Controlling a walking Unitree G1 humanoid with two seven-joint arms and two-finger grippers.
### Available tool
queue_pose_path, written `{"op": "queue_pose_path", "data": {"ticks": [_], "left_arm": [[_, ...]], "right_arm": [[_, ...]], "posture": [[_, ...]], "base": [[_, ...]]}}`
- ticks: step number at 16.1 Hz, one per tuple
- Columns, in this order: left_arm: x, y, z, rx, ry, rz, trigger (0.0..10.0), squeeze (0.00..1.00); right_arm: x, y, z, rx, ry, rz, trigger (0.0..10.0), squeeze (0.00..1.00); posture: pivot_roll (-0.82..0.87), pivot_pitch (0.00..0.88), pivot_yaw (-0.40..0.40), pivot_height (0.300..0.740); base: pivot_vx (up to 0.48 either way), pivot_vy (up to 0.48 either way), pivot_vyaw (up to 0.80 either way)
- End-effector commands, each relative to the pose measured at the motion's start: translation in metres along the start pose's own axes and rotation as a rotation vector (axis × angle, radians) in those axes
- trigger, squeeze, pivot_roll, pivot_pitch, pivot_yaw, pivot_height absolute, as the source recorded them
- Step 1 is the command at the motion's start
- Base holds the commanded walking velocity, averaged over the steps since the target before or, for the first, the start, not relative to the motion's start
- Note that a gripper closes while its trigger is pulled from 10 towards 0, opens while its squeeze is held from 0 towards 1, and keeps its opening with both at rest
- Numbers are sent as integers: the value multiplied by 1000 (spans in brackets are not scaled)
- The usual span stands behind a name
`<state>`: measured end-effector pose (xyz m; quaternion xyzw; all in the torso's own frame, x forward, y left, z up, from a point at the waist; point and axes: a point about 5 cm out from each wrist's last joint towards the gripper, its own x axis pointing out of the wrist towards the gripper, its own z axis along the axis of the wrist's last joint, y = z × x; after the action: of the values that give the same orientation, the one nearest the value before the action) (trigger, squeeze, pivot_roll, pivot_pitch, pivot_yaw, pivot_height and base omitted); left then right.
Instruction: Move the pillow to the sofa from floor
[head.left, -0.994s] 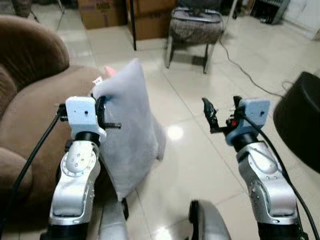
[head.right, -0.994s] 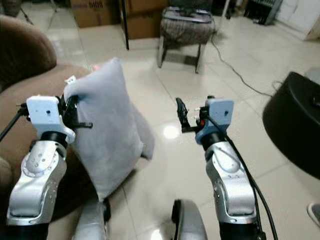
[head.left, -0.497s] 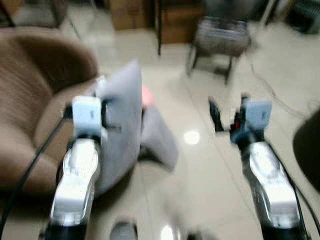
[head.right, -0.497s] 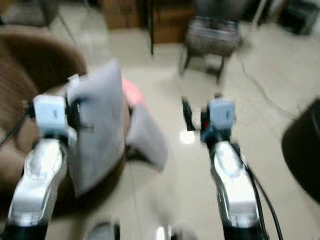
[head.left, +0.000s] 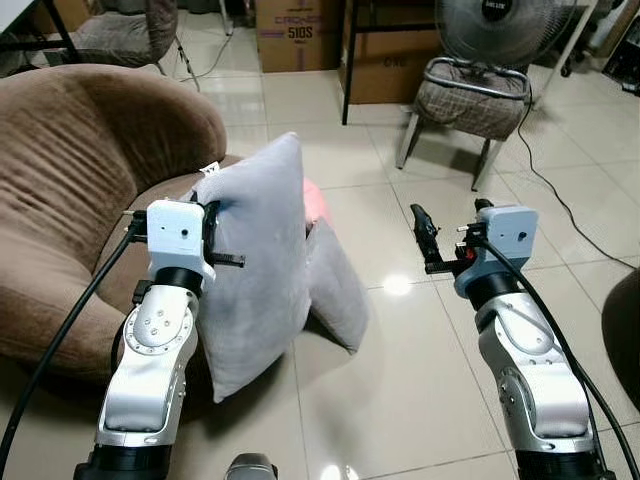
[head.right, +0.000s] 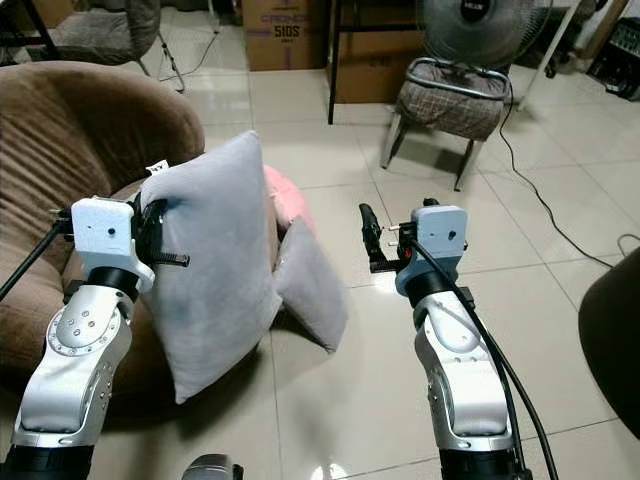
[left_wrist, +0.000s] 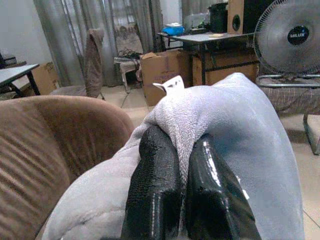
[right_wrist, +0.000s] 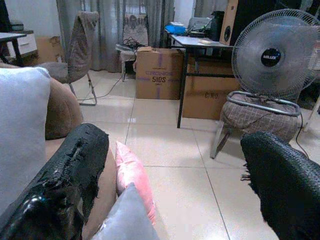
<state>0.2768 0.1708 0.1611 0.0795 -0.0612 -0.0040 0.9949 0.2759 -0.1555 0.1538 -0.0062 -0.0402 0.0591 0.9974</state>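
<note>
**Pillow lifted, not yet on the sofa**

The left gripper (left_wrist: 187, 195) is clenched on the top edge of the grey pillow (head.left: 262, 270), which hangs off the floor just beside the brown sofa (head.left: 70, 190), at its front edge. The pickup looks done; carrying it over the seat and letting go remain. The right gripper (head.right: 385, 240) hovers with fingers spread, holding nothing, farther from the sofa.

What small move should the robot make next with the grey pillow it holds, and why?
Probably swing the left tool a little further to the robot's left, over the brown sofa. Its fingers pinch the top edge of the grey pillow, which hangs clear of the floor beside the sofa seat, not yet over it. The right tool is open and free.
</note>
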Motion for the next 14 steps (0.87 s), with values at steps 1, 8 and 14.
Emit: {"op": "queue_pose_path", "data": {"ticks": [1, 8, 14], "left_arm": [[3, 2, 9, 6, -52, -1, 10000, 0], [4, 1, 9, -27, -54, 6, 10000, 0], [7, 2, 9, -32, -48, 3, 10000, 0]], "right_arm": [[2, -3, -1, 25, 14, -14, 10000, 0], [8, 5, -1, 4, 41, 33, 10000, 0], [12, 5, 1, 52, 44, 23, 10000, 0]], "posture": [[52, 0, -11, 740], [63, 0, -33, 740], [64, 0, -33, 740]], "base": [[0, 0, 0], [84, 0, 0], [384, 0, 652]]}}
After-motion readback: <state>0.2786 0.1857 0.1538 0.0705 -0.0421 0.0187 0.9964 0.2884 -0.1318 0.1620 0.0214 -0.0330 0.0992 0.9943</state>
